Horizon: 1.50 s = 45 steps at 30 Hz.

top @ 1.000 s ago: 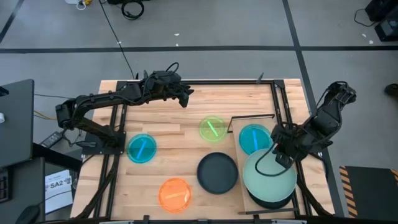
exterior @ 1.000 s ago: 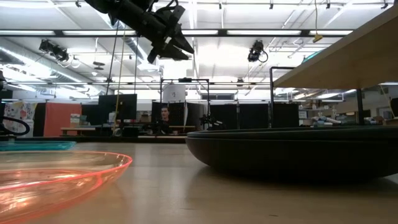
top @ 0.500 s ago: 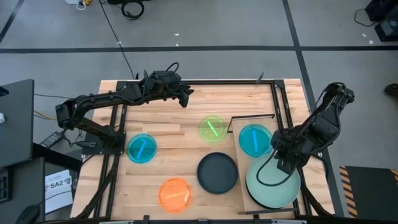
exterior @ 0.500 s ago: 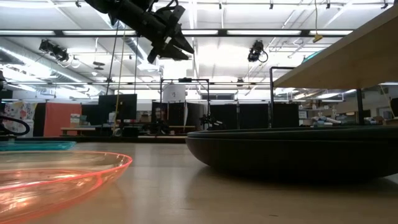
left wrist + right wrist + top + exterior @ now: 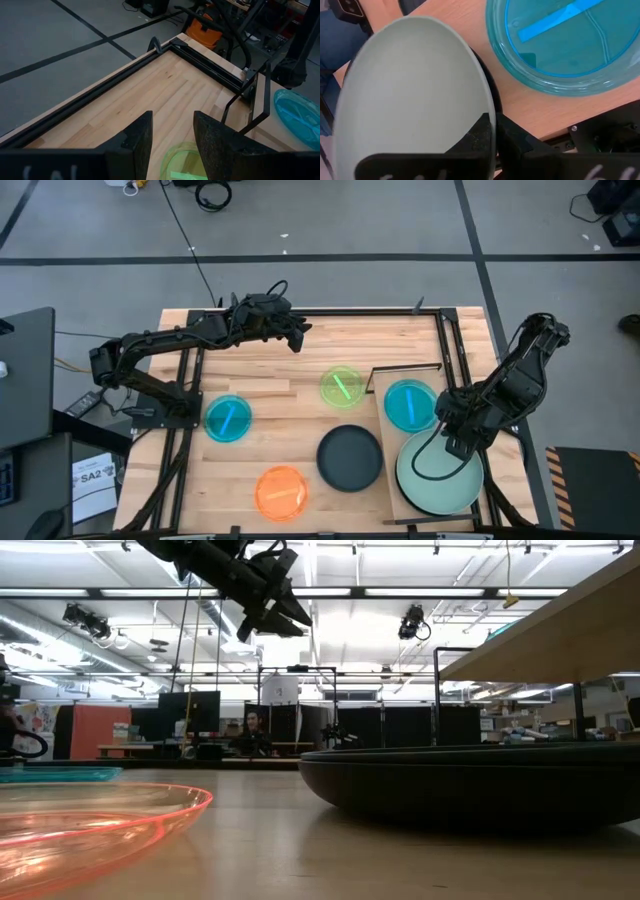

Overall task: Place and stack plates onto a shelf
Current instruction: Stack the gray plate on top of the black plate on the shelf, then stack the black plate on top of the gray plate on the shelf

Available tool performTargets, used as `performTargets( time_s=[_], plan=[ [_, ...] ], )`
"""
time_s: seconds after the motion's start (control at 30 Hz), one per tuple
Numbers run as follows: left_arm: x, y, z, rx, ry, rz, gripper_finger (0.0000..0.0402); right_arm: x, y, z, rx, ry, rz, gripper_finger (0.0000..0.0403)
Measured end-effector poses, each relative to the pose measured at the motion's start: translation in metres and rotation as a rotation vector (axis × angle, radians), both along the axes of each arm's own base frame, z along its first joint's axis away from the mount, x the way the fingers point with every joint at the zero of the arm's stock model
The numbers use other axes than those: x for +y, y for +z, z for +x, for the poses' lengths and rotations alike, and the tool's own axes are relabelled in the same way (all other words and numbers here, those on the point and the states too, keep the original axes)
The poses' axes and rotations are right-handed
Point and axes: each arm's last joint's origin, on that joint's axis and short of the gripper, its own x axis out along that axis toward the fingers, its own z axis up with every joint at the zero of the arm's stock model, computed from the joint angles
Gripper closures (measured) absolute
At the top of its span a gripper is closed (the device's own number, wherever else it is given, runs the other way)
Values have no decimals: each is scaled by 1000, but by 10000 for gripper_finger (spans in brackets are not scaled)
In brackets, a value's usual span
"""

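The right gripper (image 5: pixel 458 442) pinches the far rim of the mint plate (image 5: pixel 432 476), its fingers (image 5: pixel 481 131) pressed onto the edge. That plate lies at the near right end of the shelf (image 5: pixel 392 492), on top of a black plate (image 5: pixel 489 86) (only a dark sliver of it shows under the mint rim). Just beyond the gripper, on the far part of the shelf, lies a cyan plate (image 5: pixel 409 404).

Counted from above: one mint, two black, two cyan, one lime, one orange. The second black plate (image 5: pixel 350 457) sits on the tabletop (image 5: pixel 270 395) just left of the shelf, the lime plate (image 5: pixel 342 387) beyond it, the orange plate (image 5: pixel 281 491) at the near edge, the other cyan plate (image 5: pixel 228 418) farther left.

The left gripper (image 5: pixel 297 337) hangs spread over the far side of the table, well apart from every plate.

A sheet (image 5: pixel 92 483) on the floor at the left reads "SA2".
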Motion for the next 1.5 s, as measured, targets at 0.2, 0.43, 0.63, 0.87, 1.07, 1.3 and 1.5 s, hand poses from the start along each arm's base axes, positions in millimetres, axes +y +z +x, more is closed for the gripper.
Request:
performTargets(
  time_s=[0.2,0.43,0.63,0.87,1.07,1.3,1.5],
  plan=[
    [0,0,0,0,0,0,253,0,0,0,15,7,15,355],
    [0,0,0,0,0,0,253,0,0,0,16,7,15,333],
    [0,0,0,0,0,0,253,0,0,0,16,6,16,305],
    [0,0,0,-1,0,0,253,0,0,0,18,-3,18,251],
    [0,0,0,-1,0,0,253,0,0,0,18,-3,18,206],
    [0,0,0,-1,0,0,253,0,0,0,17,5,16,182],
    [-4,-2,1,17,-11,-8,253,0,0,0,15,6,14,184]
  ],
)
